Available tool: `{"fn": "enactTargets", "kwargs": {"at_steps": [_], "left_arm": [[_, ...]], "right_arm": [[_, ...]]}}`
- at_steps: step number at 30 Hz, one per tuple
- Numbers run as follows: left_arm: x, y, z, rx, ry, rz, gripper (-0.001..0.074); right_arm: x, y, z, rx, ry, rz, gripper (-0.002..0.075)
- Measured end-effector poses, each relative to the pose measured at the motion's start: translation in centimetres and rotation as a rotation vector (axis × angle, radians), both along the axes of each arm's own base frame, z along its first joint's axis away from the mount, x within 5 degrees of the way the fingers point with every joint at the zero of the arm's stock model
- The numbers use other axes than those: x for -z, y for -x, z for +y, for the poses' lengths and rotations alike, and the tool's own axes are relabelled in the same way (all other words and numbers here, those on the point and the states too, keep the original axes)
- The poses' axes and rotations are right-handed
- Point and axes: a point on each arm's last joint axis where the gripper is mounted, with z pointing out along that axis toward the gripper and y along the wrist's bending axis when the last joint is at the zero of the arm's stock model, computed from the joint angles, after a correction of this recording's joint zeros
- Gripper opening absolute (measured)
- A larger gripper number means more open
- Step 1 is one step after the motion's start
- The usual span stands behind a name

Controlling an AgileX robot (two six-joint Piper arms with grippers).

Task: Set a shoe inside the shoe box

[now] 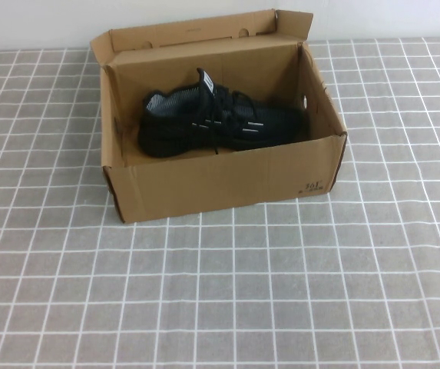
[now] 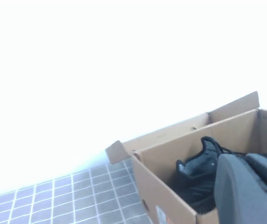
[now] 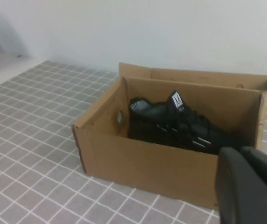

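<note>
**Desk:** What did the high view give you?

**Me:** I saw the box (image 1: pixel 227 184) toward the table's (image 1: pixel 281 292) far edge, lid flap standing open at the back. The shoe (image 1: pixel 220 123) lay inside on the box floor, heel toward the table's left side, toe toward the right, grey lining showing. A small black print sat on the box's front wall near its right corner. I made out neither gripper there; only a dark sliver showed at the near left corner.

**Desk:** And the left wrist view?

**Me:** The left gripper (image 2: pixel 249 186) showed as dark grey fingers pressed together, with nothing between them, raised beside the box (image 2: pixel 170 196) and apart from it. I could see the shoe's (image 2: pixel 201 177) heel end over the box wall.

**Desk:** Right wrist?

**Me:** The right gripper (image 3: pixel 252 186) was likewise closed and empty, held up well away from the box (image 3: pixel 142 163), touching neither cardboard nor shoe (image 3: pixel 180 126). From there I saw a round hole in one end wall and the white dashes on the shoe's side.
</note>
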Motion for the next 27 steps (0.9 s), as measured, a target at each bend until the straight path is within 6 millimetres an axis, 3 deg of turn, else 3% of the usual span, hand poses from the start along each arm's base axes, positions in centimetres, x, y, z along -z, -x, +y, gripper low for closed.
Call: {"fn": "enactTargets", "kwargs": {"at_steps": [5, 13, 27], "left_arm": [[4.0, 1.5, 0.6, -0.018, 0.018, -0.021, 0.0], [10.3, 1.4, 0.7, -0.023, -0.022, 0.119, 0.0], [12.8, 2.2, -0.3, 0.107, -0.099, 0.367, 0.0]], "right_arm": [[0.0, 0.0, 0.1, -0.006, -0.019, -0.021, -0.0016], [-0.4, -0.2, 0.3, -0.018, -0.034, -0.073, -0.0016], [-0.2, -0.6, 0.7, -0.02, -0.02, -0.065, -0.0016]]}}
